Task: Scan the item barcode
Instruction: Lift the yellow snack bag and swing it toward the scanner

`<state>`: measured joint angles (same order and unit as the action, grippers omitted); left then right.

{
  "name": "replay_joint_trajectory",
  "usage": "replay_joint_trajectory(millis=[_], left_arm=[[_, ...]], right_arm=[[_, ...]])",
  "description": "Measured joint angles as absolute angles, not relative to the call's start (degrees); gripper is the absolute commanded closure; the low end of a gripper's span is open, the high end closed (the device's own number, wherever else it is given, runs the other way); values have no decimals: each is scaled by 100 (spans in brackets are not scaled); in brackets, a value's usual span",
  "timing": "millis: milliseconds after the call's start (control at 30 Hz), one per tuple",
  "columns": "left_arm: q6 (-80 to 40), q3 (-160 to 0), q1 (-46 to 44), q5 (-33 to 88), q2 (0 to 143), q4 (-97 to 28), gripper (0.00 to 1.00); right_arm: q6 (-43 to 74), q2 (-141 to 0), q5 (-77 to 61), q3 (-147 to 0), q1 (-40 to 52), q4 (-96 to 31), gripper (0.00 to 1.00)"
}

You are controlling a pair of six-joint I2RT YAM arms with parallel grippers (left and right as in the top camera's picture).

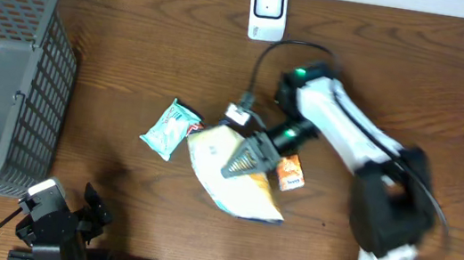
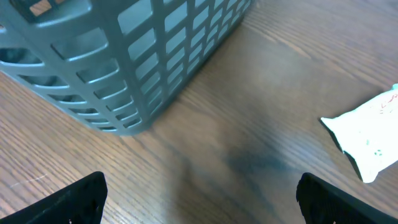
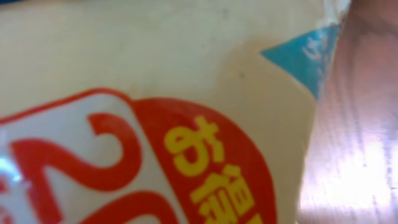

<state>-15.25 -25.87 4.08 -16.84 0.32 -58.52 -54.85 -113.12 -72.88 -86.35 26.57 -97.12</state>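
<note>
The right gripper (image 1: pixel 234 166) is moving, clenched on the cream snack bag (image 1: pixel 246 195), the bag at tabletop (image 1: pixel 135 45) centre, 6 o'clock from the white scanner (image 1: pixel 266 11), while the left gripper (image 2: pixel 199 199) is hovering released at 7 o'clock near the grey basket (image 1: pixel 6 73).

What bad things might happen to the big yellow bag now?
The right claw is shut on the big yellow bag, seemingly by a thin pinch, so it may slip out when lifted. The little orange box lies right beside the bag and could get knocked. The scanner stands at the table's back edge; the floppy bag might sag and hide its barcode.
</note>
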Motion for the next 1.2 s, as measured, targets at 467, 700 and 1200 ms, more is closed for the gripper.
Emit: replay_joint_trajectory(millis=[467,700,1200], left_arm=[[-1525,-2587,408,-1684,32,-5854,3],[-1525,-2585,408,-1684,32,-5854,3],[-1525,-2587,408,-1684,32,-5854,3]], right_arm=[[-6521,-9111,-7544,-7439,2198,-9749,99],[-6525,-9111,-7317,-7404,2198,-9231,98],[-810,-9109,-2571,-7435,2453,-4731,99]])
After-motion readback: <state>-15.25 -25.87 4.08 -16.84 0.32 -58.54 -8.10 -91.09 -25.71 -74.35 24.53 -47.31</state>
